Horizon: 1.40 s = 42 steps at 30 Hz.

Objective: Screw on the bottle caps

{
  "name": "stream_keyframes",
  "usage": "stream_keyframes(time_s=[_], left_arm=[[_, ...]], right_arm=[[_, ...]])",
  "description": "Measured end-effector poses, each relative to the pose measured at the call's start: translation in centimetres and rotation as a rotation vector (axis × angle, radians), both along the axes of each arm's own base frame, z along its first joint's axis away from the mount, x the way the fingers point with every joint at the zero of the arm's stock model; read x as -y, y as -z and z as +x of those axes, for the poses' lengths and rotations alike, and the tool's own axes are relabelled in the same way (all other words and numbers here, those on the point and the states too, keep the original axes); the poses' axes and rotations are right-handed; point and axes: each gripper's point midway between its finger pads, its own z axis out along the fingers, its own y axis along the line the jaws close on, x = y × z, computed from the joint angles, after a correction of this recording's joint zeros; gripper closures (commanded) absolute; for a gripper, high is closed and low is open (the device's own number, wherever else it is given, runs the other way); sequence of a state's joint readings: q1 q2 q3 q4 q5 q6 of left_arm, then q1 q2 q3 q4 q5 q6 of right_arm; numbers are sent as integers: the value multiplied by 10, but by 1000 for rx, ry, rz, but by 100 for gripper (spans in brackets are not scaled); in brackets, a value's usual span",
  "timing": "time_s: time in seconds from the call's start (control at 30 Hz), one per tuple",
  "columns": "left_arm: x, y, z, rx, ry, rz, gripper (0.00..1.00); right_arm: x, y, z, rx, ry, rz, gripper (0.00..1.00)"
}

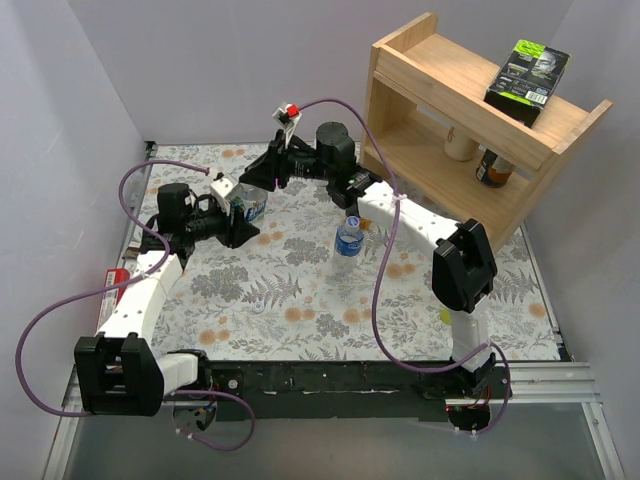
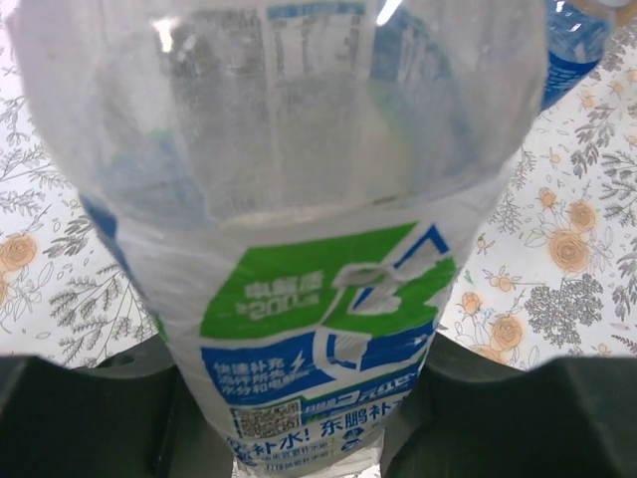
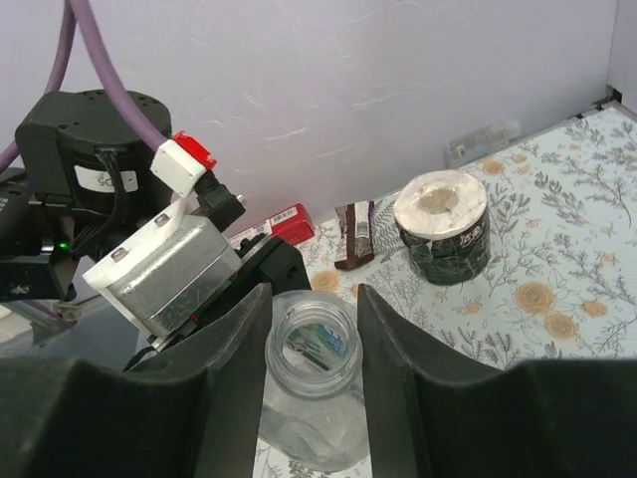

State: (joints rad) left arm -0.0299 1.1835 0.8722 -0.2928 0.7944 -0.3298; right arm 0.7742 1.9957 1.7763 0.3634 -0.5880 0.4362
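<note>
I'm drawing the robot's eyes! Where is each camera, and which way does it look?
Top external: high behind the robot, looking down at the flowery table; both arms show.
Left wrist: on the left arm, looking along the left claw at the bottle it pinches.
Right wrist: on the right arm, facing the wall; right claw grips a bottle mouth.
Shared: top and left wrist show that bottle.

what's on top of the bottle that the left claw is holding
Nothing: the bottle has an open mouth, no cap. The right claw has its fingers either side of the neck, hiding its sides. The left claw grips its labelled body.
</note>
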Motion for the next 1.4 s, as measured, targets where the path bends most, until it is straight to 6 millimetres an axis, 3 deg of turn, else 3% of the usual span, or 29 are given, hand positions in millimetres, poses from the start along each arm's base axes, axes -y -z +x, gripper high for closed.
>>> stream_keyframes(time_s=[0.13, 0.33, 0.43, 0.5, 0.57, 0.63, 0.73, 0.83, 0.93, 1.03, 1.17, 1.4], left_arm=[[3, -8, -5, 15, 10, -12, 100], [5, -28, -22, 54, -13, -65, 100], [6, -36, -29, 54, -38, -106, 100], [1, -41, -30, 48, -88, -127, 100], [-9, -46, -26, 45, -169, -140, 100], [-27, -51, -21, 37, -283, -151, 100], [-46, -56, -18, 18, -400, -149, 100], [-56, -65, -20, 2, -462, -128, 100], [-63, -77, -23, -33, -495, -91, 100], [-69, -78, -23, -82, -537, -70, 100], [-79, -64, -33, -170, -621, -72, 100], [-117, -51, -35, -200, -859, -40, 100]], right_arm=[[19, -12, -5, 62, -39, -27, 40], [98, -76, 2, 289, 9, -42, 40], [121, -94, -16, 468, -8, -84, 46], [115, -87, -37, 563, -81, -139, 49], [96, -69, -56, 646, -180, -205, 48], [74, -34, -68, 696, -273, -281, 46], [54, 54, -94, 701, -428, -443, 43], [57, 144, -126, 683, -573, -614, 37], [61, 199, -156, 669, -694, -713, 36], [56, 222, -167, 683, -746, -744, 38], [46, 243, -166, 684, -771, -758, 40], [30, 285, -169, 657, -823, -796, 40]])
